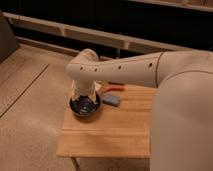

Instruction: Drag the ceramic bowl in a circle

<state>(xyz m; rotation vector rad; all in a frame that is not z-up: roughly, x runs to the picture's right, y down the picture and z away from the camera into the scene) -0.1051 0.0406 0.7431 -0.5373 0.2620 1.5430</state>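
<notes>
The ceramic bowl (pixel 86 108), small, dark and glossy, sits on the left rear part of the wooden table (pixel 110 132). My gripper (pixel 85 97) hangs straight down over the bowl from the white arm, and its tip is well above the bowl's rim. The wrist hides the bowl's back edge. The gripper does not touch the bowl.
A flat blue block (pixel 112 100) lies just right of the bowl. Behind it is a small red object (pixel 116 89) at the table's rear edge. My white arm and body fill the right side. Speckled floor lies to the left, and a dark shelf wall is behind.
</notes>
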